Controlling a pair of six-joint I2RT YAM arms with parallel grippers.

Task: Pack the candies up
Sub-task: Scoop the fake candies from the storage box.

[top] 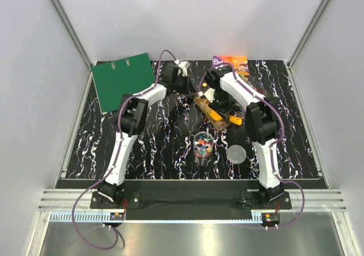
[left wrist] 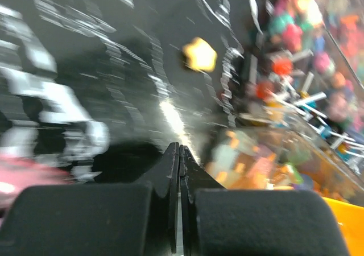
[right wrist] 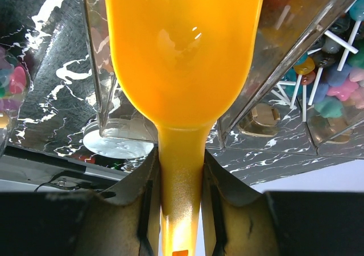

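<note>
The candies lie in a clear plastic box [top: 211, 111] at the table's middle; in the left wrist view they are a blurred multicoloured heap [left wrist: 296, 34], and in the right wrist view lollipops and sweets [right wrist: 335, 79] show through the box wall. More candies fill a clear jar [top: 203, 145]. One loose yellow candy [left wrist: 199, 54] lies on the table. My right gripper [right wrist: 182, 170] is shut on the handle of the yellow scoop [right wrist: 182, 51], whose bowl is over the box. My left gripper [left wrist: 180, 153] is shut and empty beside the box.
A round jar lid [top: 237, 153] lies right of the jar and shows in the right wrist view [right wrist: 116, 145]. A green binder [top: 125, 81] lies at the back left. An orange and purple packet [top: 230, 62] sits at the back edge.
</note>
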